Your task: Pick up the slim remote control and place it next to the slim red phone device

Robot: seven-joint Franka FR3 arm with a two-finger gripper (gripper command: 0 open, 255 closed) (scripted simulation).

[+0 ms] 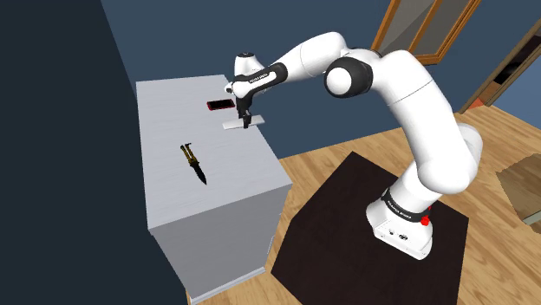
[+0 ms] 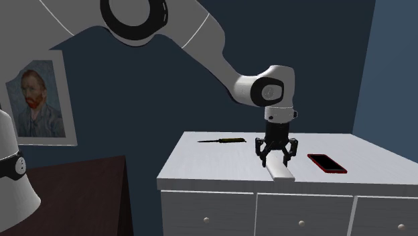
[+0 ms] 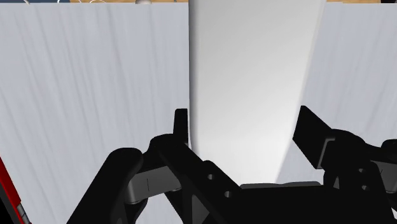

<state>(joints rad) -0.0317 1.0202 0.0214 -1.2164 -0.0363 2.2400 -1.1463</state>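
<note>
A slim white remote (image 1: 234, 125) (image 2: 281, 172) (image 3: 254, 63) lies low over the white dresser top (image 1: 169, 113), near the edge that faces the stand. My black gripper (image 1: 247, 120) (image 2: 276, 159) (image 3: 247, 126) is shut on it, one finger on each long side. Whether the remote rests on the top or hangs just above it, I cannot tell. The slim red phone (image 1: 221, 105) (image 2: 326, 163) lies flat on the dresser just beyond the remote in the shoulder view. Beside the fingers in the wrist view its red edge (image 3: 9, 191) shows.
A folding knife (image 1: 192, 162) (image 2: 222, 141) with a black blade and brown handle lies on the dresser, nearer the shoulder view's front. The dresser has drawers with small knobs (image 2: 301, 222). A framed portrait (image 2: 37, 100) hangs on the dark blue wall.
</note>
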